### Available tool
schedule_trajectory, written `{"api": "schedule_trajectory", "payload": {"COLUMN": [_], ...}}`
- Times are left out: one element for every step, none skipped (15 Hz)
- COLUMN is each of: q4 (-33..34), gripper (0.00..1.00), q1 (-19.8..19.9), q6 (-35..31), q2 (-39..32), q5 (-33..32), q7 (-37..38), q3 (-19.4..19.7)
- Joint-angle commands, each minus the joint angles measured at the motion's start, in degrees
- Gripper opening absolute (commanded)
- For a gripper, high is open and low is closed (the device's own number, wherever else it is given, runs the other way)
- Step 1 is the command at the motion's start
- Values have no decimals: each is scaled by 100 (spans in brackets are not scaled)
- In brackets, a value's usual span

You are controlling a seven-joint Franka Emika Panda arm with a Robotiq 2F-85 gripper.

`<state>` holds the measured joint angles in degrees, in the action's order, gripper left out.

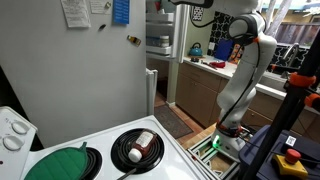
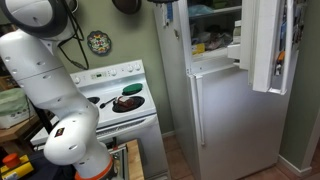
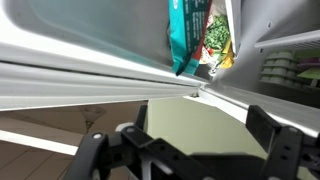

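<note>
In the wrist view the gripper [image 3: 185, 165] fills the bottom of the frame. Its two dark fingers [image 3: 90, 160] stand wide apart at lower left and lower right. Nothing lies between them but a plain olive panel behind.

The nearest thing is a teal bag [image 3: 183, 35] at the upper middle of that view. It stands among white shelf edges that run slantwise across the frame, and it is apart from the gripper. A picture of green vegetables shows on a pack just to its right. A shelf with a pale green carton sits at the right edge.

In an exterior view the freezer [image 2: 215, 20] is open at the upper right of the frame, above the shut fridge [image 2: 235, 120]. Some packs are inside it, too small to tell apart. Its door [image 2: 268, 50] is swung out toward the right edge. The white arm [image 2: 45, 70] rises along the left side and leaves the frame at the top.

The stove [image 2: 125, 118] stands at the middle left, beside the fridge, with a dark red bottle [image 2: 127, 102] on a burner. Another exterior view shows the same burner in its lower middle, with the reddish bottle lying on it. A green pot holder [image 1: 60, 165] lies on the burner to its left.
</note>
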<state>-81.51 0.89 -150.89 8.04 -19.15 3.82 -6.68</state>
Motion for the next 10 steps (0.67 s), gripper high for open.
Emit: {"api": "schedule_trajectory", "payload": {"q4": [8,3,10,18,33,39,44,57,67,90], "gripper": [100,100,100,100,100,100,100,100,100,100], "q1": [-50,-89,-119,-146,-156,-173,-201,-233,-252,-267], "q6": [707,850,1108,1302,1476,1624,1739,1870,1965,2089], "q2": [203,228,261,278,279,283,288,288,277,247], "q5": [87,184,278,375,409,450,519,615,675,753], "q7": [43,-22,-79,-118,-104,-96,-124,-158,-176,-199], "q3": [-64,-66,-77,-79,-90,-97,-96,-91,-93,-91]}}
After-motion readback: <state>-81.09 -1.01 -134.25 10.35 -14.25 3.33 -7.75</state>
